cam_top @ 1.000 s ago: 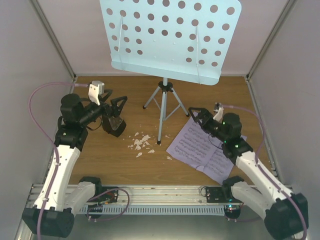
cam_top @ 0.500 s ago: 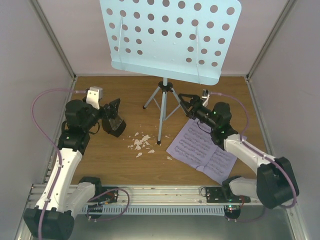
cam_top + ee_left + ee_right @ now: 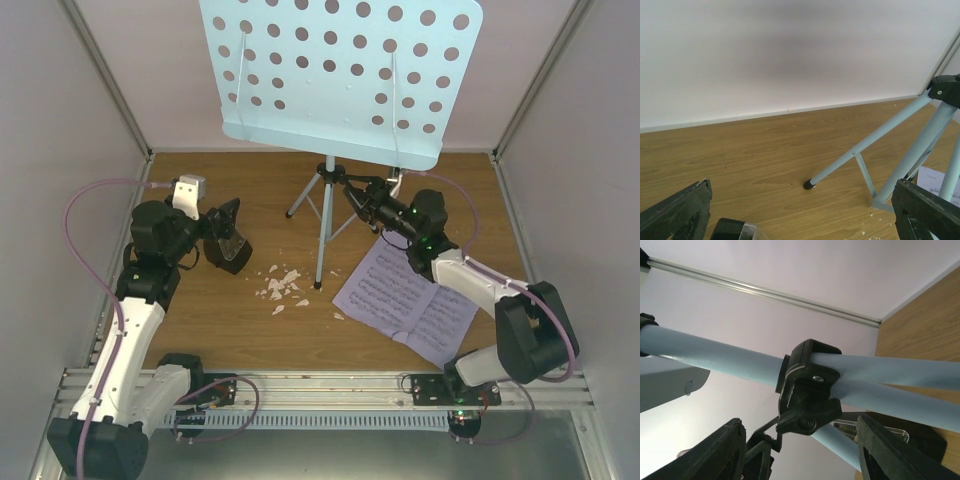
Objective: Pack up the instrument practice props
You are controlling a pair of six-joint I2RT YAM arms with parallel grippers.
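The light blue music stand stands at the back middle, its hole-dotted desk above the tripod hub. My right gripper is open beside the hub. In the right wrist view the black hub clamp sits just beyond and between the open fingertips of my right gripper. The lilac sheet-music pages lie flat under my right arm. The black metronome with its clear cover stands at the left. My left gripper is open just over it; its top shows low between the fingers.
Small white crumbs lie on the wooden floor beside the tripod's front leg. A tripod leg with a black foot reaches left towards the metronome. White walls close in the left, right and back.
My right arm has reached forward and left, from over the sheet music to the tripod hub. My left gripper drew back slightly at first, then stayed still by the metronome.
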